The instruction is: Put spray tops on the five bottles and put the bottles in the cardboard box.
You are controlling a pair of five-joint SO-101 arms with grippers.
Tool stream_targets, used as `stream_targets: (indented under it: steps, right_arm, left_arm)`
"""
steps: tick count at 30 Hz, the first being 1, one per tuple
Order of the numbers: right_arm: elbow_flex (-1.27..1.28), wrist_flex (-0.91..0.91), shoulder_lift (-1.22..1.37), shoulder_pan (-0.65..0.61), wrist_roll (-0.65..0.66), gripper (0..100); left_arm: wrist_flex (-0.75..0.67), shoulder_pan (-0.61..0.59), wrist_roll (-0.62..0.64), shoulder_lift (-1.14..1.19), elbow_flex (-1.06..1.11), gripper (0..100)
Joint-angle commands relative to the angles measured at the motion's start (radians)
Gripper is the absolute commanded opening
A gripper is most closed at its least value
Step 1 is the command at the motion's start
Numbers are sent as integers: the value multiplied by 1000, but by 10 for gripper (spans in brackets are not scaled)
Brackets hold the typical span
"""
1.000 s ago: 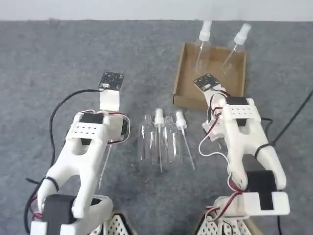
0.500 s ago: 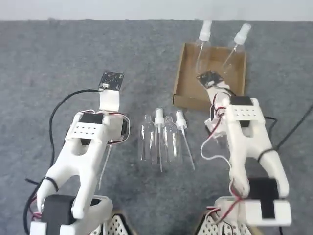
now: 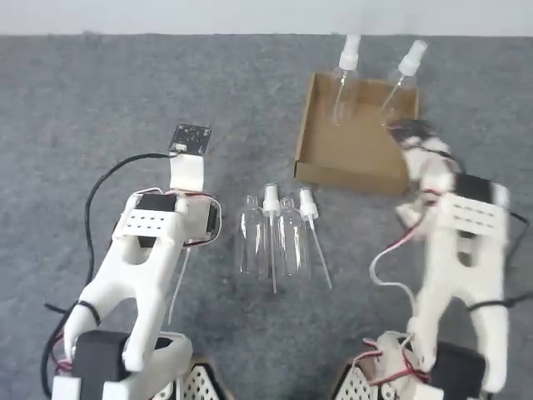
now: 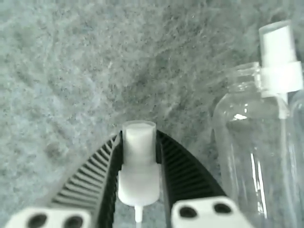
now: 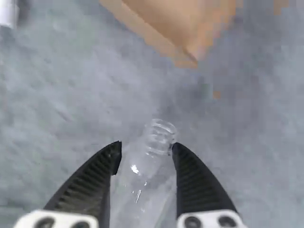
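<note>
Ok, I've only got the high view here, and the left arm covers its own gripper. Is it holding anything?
Observer: Yes. The left wrist view shows the left gripper shut on a white spray top, with the cap end sticking out past the fingertips.
Operator: And the right one?
Observer: The right gripper holds a clear bottle by its body.
Operator: Is that bottle capped?
Observer: No. Its threaded neck is bare and open, and it points toward a corner of the cardboard box.
</note>
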Motion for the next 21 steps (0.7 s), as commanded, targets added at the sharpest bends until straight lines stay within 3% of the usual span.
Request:
stream_targets:
  steps: [1, 5, 12, 18, 21]
  right_arm:
    - [-49, -99, -1, 194, 86, 42]
    - [-54, -262, 139, 309, 86, 42]
    - [-54, -410, 308, 349, 81, 52]
    - [-63, -406, 315, 338, 38, 226]
    - [-117, -338, 288, 318, -8, 250]
  left_arm:
    - [-23, -6, 8, -58, -7, 12]
    - [-23, -3, 8, -58, -7, 12]
    - [-23, -5, 8, -58, -5, 12]
    - [-23, -5, 8, -58, -5, 12]
    - [-23, -5, 8, -58, -5, 12]
